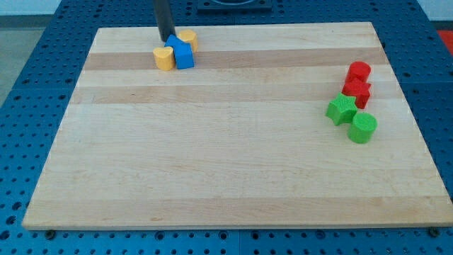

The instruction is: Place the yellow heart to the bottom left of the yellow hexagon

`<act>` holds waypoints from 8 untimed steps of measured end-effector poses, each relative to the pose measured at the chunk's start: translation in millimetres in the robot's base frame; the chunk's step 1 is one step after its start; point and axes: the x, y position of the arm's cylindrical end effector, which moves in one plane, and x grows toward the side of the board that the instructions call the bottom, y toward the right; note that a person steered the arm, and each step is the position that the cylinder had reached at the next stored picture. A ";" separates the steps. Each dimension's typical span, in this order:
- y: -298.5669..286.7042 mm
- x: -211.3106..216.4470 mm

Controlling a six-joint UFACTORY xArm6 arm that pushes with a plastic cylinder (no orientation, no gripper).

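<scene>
The tool is a plain dark rod with nothing to spread or pinch; its tip [168, 39] is seen near the far edge of the bench [212, 156], resting just above and touching, or nearly touching, the blue block [182, 54]. The yellow heart [164, 59] lies just below the tip and slightly to the view's left, pressed against the blue block's left side. The yellow hexagon [187, 40] sits just to the tip's right, partly hidden behind the blue block.

The heart is judged to be already below and left of the hexagon, though the blue block is wedged between them. If any adjustment is wanted, a short, slow nudge is advised, made on the heart alone from its upper side, so that the blue block and the hexagon are not dragged along. With three pieces packed so tightly, a push through the cluster would likely shift the hexagon and spoil the relation.

The bench is a pale wooden board with smooth grain, on which blocks should slide easily. Far to the tool's right, well apart from the cluster, two red blocks [357, 81] and two green ones are grouped: a green star [342, 109] and a green cylinder [363, 127]. A blue perforated surface [28, 106] surrounds the board.
</scene>
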 end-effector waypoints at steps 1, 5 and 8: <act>3.4 42.3; 23.9 51.2; 18.3 111.1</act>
